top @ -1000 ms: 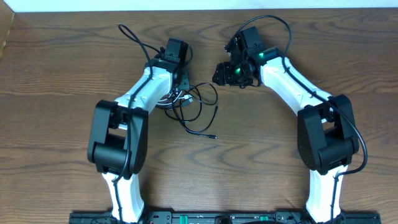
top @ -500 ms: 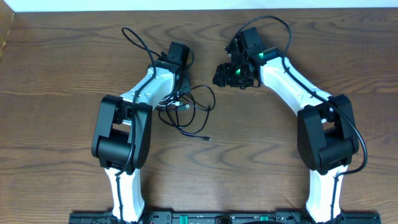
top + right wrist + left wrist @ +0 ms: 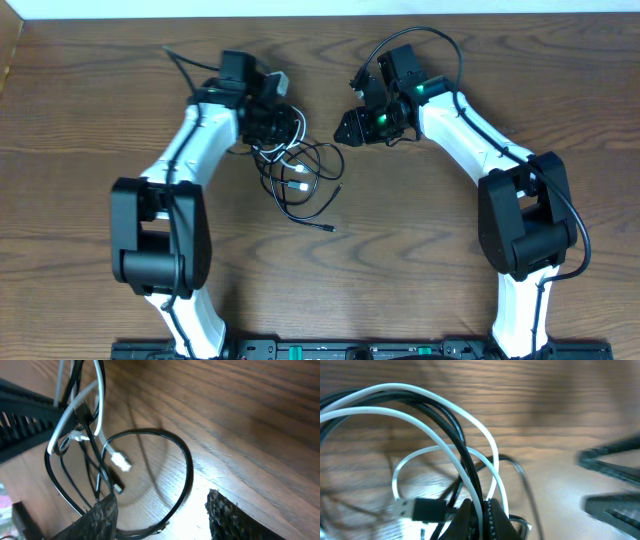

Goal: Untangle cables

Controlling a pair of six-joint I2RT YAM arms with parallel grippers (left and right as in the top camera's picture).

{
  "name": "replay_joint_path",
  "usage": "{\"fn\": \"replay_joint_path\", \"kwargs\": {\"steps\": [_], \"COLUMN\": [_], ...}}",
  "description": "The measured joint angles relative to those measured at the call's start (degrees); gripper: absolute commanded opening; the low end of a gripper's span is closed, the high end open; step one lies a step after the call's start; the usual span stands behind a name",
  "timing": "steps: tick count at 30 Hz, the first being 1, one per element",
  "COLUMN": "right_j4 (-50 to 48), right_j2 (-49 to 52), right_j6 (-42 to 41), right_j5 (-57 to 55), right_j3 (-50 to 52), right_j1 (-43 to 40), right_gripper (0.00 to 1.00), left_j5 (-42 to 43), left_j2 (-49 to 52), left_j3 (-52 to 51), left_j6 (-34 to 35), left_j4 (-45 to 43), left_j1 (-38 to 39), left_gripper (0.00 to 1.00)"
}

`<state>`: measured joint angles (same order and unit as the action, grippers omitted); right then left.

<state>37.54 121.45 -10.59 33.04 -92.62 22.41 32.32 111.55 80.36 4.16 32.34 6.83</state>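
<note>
Left gripper pinched tight on black cable, white cable strand seemingly caught in same pinch; tangle hangs just near of it, centre-far on table. Right gripper half-spread, empty, hovering just right of tangle. Best move, I reckon: left holds firm, right takes white plug end alone, draws it rightward slowly, clear of black loop; jerk would tighten everything

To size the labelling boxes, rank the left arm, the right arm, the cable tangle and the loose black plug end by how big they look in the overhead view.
1. left arm and right arm: these look alike, so they share first place.
2. cable tangle
3. black plug end
</note>
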Motion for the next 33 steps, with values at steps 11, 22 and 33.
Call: {"fn": "replay_joint_path", "kwargs": {"steps": [11,22,33], "right_j4": [-5.7,-8.5,-12.5], "right_j2": [0.0,0.0,0.0], "right_j6": [-0.7,-6.0,-14.3], "right_j5": [9.5,9.8,4.2], "right_j3": [0.0,0.0,0.0], "right_j1": [0.5,4.8,7.1], "right_gripper": [0.44,0.36,0.20], "left_j5": [23.5,25.9,25.9], "left_j2": [0.0,0.0,0.0], "left_j3": [-0.1,-0.1,-0.1], "left_j6": [-15.3,-19.5,-19.7], "left_j4": [4.7,5.0,4.9], "left_j1": [-6.8,-6.8,-6.8], "left_gripper": [0.07,0.08,0.08]}}
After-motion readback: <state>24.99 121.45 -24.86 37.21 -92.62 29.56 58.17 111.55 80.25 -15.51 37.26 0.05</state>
